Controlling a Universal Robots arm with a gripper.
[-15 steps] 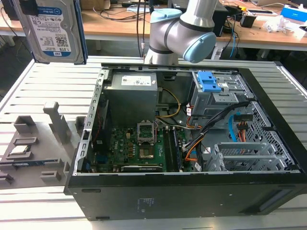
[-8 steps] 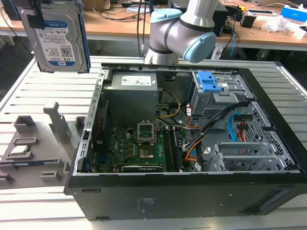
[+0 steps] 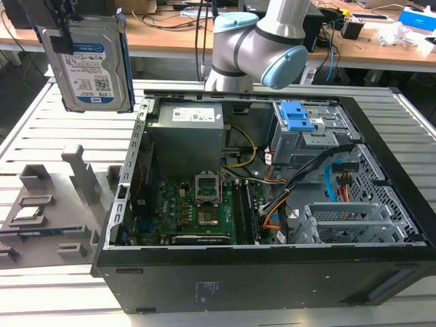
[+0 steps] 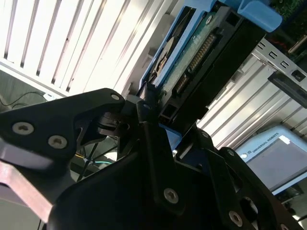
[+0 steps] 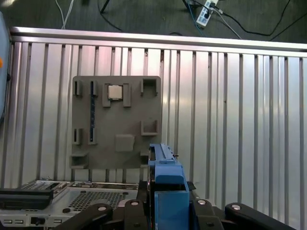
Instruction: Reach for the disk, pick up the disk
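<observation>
Claw: nearest the lens in the second wrist view, the claw [image 4: 160,112] has its black fingers [image 4: 152,153] clamped on one end of the disk. We read it as gripping, not open.
Disk position: the disk [image 3: 87,61] hangs upright in the air at the exterior view's left, with its label facing the camera. It is above the slatted tabletop [image 3: 41,136] and well apart from the open computer case [image 3: 272,272].
Handling: we judge it dense for its size and rigid. Its smooth metal faces could slip in a loose grip, and it would take a knock or a drop badly.
Where to hold: we think the blue carrier frame [image 5: 165,175] along its edges is the safer purchase, keeping off the board side and the pins.
Exterior view gives: the label face, the arm [image 3: 259,41] behind the case, and the drive cage [image 3: 298,116] with its blue latches inside the case.
Second wrist view gives: the disk's circuit-board side and its connector row [image 4: 196,55], just beyond the fingers.
First wrist view gives: the frame seen edge-on, and below it the grey fixture plate [image 5: 115,124] lying on the tabletop, with a small square chip [image 5: 114,92] in one pocket.
</observation>
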